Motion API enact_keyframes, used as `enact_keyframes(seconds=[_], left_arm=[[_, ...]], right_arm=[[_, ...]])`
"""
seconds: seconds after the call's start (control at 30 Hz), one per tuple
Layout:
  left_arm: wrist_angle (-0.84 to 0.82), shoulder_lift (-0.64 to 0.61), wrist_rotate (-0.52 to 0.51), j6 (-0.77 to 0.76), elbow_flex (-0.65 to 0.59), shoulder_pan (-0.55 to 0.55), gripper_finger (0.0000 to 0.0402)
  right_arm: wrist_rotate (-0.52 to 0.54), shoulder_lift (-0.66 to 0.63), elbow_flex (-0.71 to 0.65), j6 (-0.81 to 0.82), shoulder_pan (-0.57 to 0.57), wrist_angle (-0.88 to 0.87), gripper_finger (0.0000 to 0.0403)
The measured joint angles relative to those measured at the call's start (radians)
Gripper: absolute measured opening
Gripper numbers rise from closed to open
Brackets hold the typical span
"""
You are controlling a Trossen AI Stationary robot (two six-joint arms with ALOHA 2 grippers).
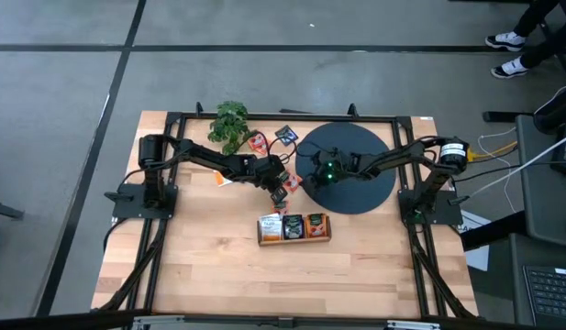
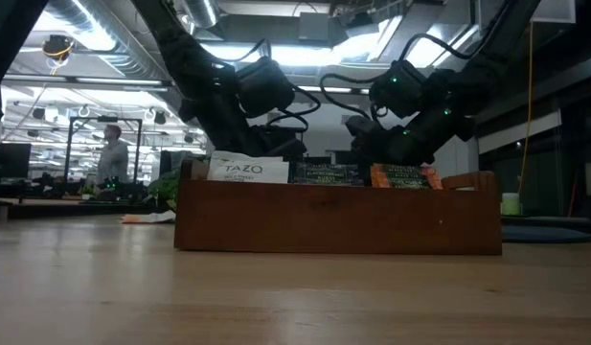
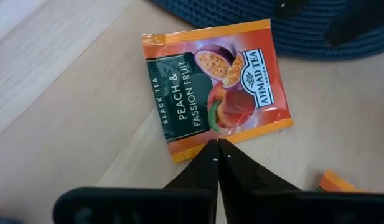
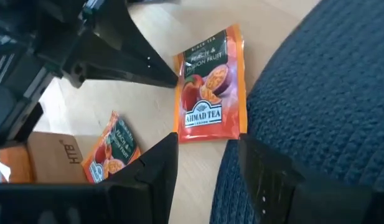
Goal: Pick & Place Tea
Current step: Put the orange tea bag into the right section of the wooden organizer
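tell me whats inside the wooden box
The wooden box holds upright tea packets: a white Tazo one, dark ones, an orange one. Its wall hides their lower parts.

An orange peach-and-passion-fruit tea packet (image 3: 213,87) lies flat on the wood just beside the dark disc (image 3: 291,28).
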Motion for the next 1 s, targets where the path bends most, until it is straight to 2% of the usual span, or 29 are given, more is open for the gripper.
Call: enact_keyframes(seconds=[0.33, 0.53, 0.7, 0.9, 1.0], left_arm=[[0.015, 0.001, -0.003, -0.019, -0.001, 0.0, 0.0002], [0.017, 0.001, -0.003, -0.023, -0.001, 0.0, 0.0003], [0.036, 0.002, -0.004, -0.024, -0.002, 0.0, 0.0003], [0.038, 0.003, -0.004, -0.027, -0.002, 0.001, 0.0002], [0.038, 0.003, -0.004, -0.033, -0.002, 0.001, 0.0003]], right_arm=[[0.008, 0.0, 0.0, 0.055, -0.034, -0.044, 0.0168], [-0.039, 0.021, 0.001, 0.101, -0.044, -0.045, 0.0168], [-0.108, 0.094, 0.065, 0.102, -0.043, -0.035, 0.0168], [-0.11, 0.144, 0.155, 0.08, -0.037, -0.065, 0.0166], [-0.111, 0.144, 0.181, 0.054, -0.037, -0.111, 0.0148]])
